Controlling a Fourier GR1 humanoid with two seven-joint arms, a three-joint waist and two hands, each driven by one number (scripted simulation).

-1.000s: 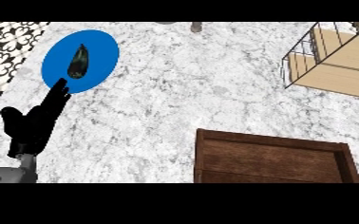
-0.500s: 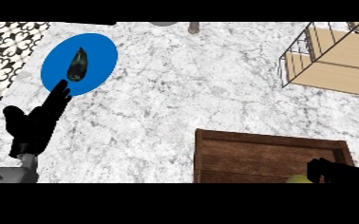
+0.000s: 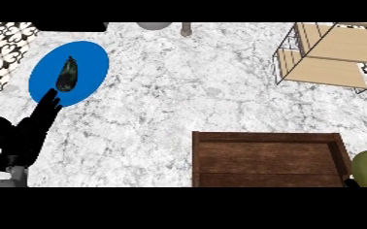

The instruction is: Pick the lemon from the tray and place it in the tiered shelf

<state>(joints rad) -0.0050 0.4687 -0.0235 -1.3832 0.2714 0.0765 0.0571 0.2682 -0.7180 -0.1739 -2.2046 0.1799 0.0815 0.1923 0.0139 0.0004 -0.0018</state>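
The lemon (image 3: 360, 167) is showing as a yellow-green round at the view's right edge, partly cut off. It is being held up in front of the right wall of the wooden tray (image 3: 265, 137), directly above the one sliver of the right hand (image 3: 350, 183) that is showing in the lower corner. That hand is holding the lemon, but I cannot tell how far it is opened. The fruit is probably light, firm and waxy-skinned, and likely to roll, so cupping it round its middle from opposite sides seems best. The tiered shelf (image 3: 326, 53) is standing well ahead of the right hand, up the counter. The left hand (image 3: 28, 131) is resting far across, straight-fingered and empty, its tips at the near edge of a blue plate (image 3: 90, 58) that is carrying a dark object (image 3: 68, 73).
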